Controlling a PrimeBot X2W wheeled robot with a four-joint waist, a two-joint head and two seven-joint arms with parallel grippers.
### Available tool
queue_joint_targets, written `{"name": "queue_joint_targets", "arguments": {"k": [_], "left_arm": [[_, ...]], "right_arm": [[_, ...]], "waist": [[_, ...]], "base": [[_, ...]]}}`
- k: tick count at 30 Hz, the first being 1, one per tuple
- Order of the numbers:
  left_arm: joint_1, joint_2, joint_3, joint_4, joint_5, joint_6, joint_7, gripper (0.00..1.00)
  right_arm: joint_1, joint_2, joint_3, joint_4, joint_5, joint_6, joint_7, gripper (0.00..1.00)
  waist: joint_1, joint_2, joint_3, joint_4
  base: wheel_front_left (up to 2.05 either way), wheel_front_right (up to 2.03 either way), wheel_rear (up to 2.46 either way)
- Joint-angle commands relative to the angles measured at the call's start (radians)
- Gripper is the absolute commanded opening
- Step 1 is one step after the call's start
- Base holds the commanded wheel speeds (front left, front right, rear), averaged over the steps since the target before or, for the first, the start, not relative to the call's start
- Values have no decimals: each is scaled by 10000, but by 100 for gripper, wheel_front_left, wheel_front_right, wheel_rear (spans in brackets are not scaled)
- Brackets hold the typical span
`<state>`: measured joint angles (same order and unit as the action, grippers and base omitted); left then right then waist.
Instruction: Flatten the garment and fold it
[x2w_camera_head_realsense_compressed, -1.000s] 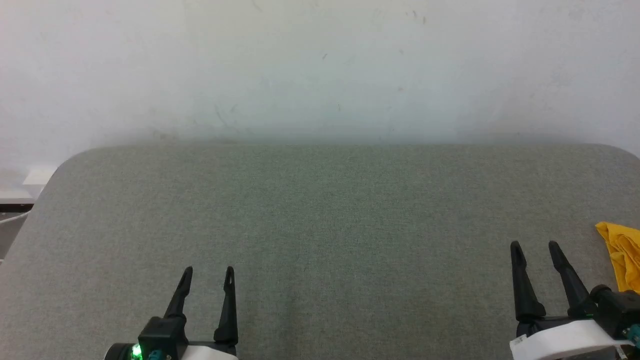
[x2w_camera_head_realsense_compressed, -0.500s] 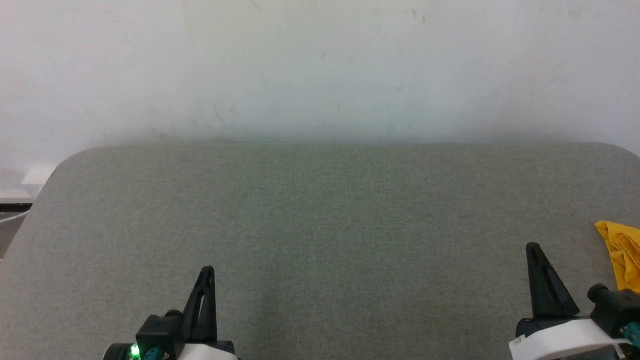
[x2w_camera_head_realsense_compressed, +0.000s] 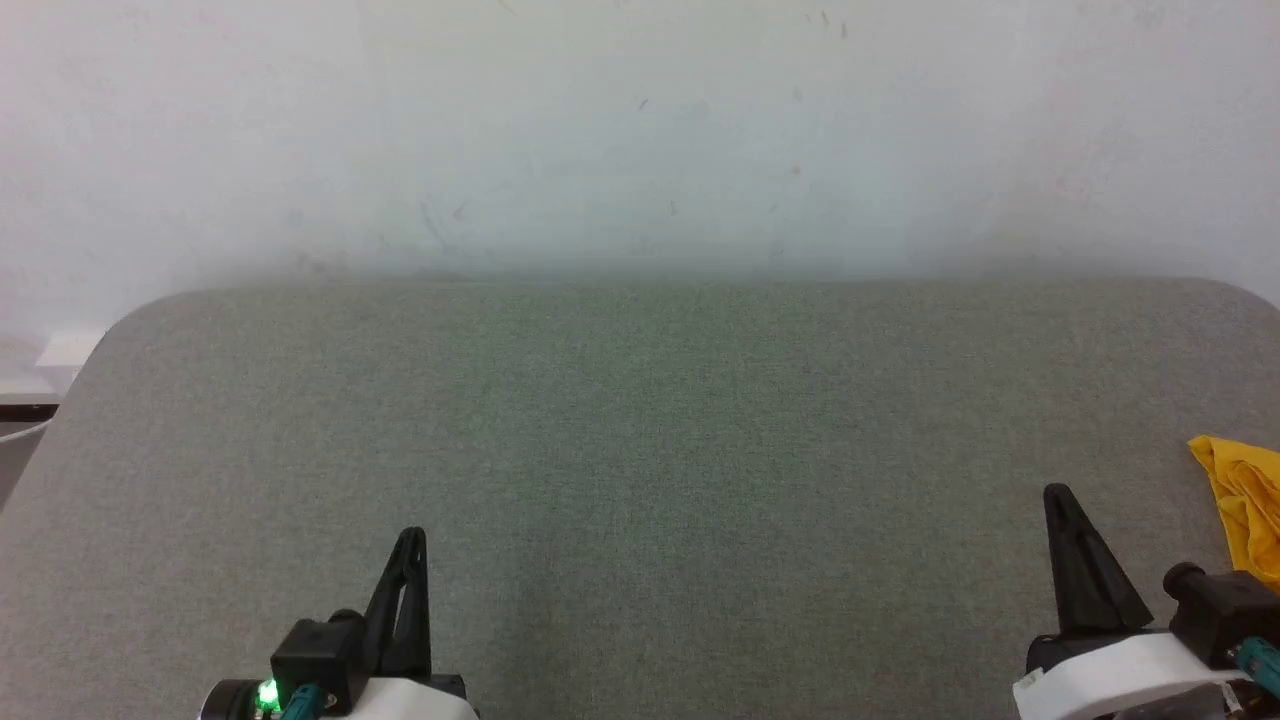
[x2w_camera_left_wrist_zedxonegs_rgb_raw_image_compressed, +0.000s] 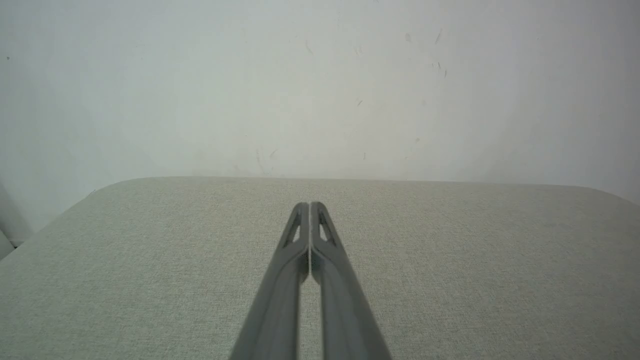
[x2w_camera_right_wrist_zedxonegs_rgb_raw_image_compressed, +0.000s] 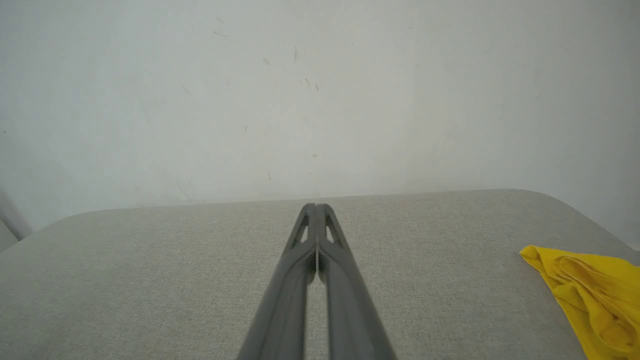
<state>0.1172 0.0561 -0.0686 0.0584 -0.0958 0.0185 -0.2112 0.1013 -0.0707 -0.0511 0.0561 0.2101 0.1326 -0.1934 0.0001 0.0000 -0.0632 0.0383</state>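
Lying crumpled, garment cut off, print hidden

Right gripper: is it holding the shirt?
No, the right gripper is shut on nothing, and the yellow shirt lies apart, off to its right.

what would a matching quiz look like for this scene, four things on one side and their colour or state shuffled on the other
1 garment
2 left gripper
3 right gripper
4 table

a grey fabric, rounded corners
b shut, lower left of head view
c yellow, bunched at the right edge
d shut, close to the yellow cloth

Pairs: 1-c, 2-b, 3-d, 4-a
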Motion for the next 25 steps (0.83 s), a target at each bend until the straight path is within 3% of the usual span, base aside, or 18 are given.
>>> {"name": "queue_joint_targets", "arguments": {"k": [1, 25], "left_arm": [[-167, -11, 63, -66, 98, -35, 56, 0], [-396, -22, 205, -184, 294, -69, 525, 0]], "right_arm": [[-167, 37, 52, -52, -122, -4, 89, 0], [-360, 75, 157, -168, -573, -7, 510, 0]], "waist": [[0, 0, 12, -8], [0, 0, 153, -93]], "base": [[0, 0, 0], [0, 0, 0]]}}
